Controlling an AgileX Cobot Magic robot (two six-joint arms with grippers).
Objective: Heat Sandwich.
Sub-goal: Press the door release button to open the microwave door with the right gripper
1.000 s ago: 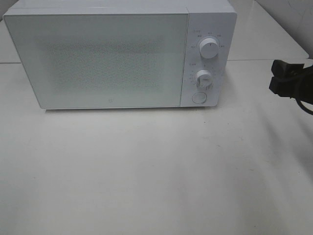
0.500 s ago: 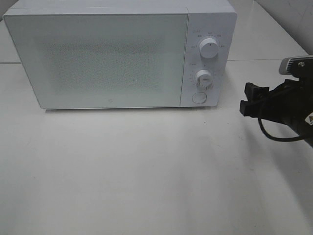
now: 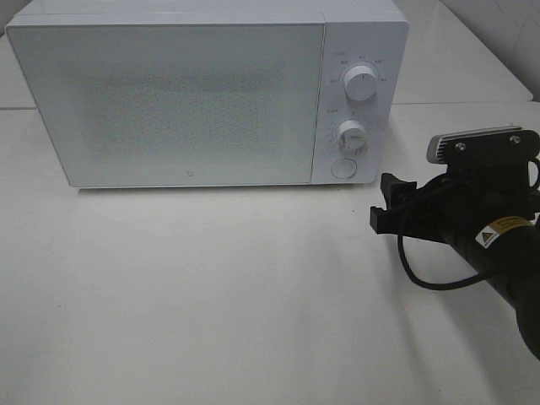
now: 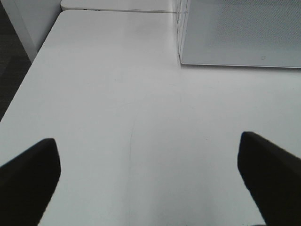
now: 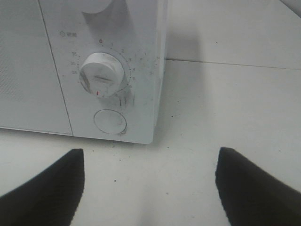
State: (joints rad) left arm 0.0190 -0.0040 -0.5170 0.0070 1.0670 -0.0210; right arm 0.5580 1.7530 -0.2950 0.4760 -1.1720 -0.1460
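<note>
White table (image 3: 211, 295) bears a closed microwave (image 3: 169, 101); left gripper (image 4: 148, 150) and right gripper (image 3: 384, 202) gape wide.

White, smooth surfaces all round.
Microwave (image 3: 207, 97) shell looks like satin plastic, door (image 3: 126, 110) finely speckled; desk (image 3: 211, 295) is smooth and faintly glossy.

Microwave dial (image 5: 101, 74) and round button (image 5: 110, 121) beyond wide-spread right pincer (image 5: 149, 152)
</note>
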